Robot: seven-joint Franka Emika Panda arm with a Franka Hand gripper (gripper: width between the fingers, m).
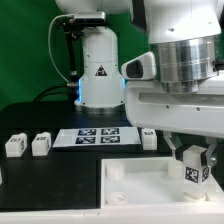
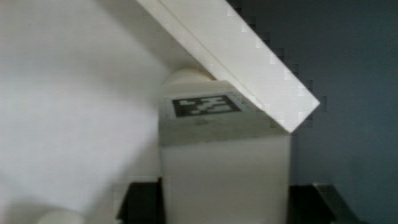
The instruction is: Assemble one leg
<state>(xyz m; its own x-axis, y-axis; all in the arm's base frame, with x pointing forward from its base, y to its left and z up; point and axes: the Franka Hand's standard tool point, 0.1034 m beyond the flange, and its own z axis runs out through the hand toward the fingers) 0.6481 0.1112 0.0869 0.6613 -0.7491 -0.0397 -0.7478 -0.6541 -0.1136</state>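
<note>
My gripper (image 1: 193, 159) is shut on a small white leg (image 1: 192, 173) with a black-and-white tag on its face. It holds the leg upright over the right part of the large white square panel (image 1: 135, 180). In the wrist view the leg (image 2: 222, 150) runs out from between my dark fingers (image 2: 143, 205), with my gripper (image 2: 226, 202) closed on its sides. The leg's far end sits against the panel's raised edge (image 2: 240, 60). I cannot tell whether it sits in a socket.
Two more legs (image 1: 14, 146) (image 1: 40, 144) lie at the exterior view's left, and another (image 1: 148, 137) beside the marker board (image 1: 98, 136). The arm's white base (image 1: 98, 70) stands behind the board. The table top is black.
</note>
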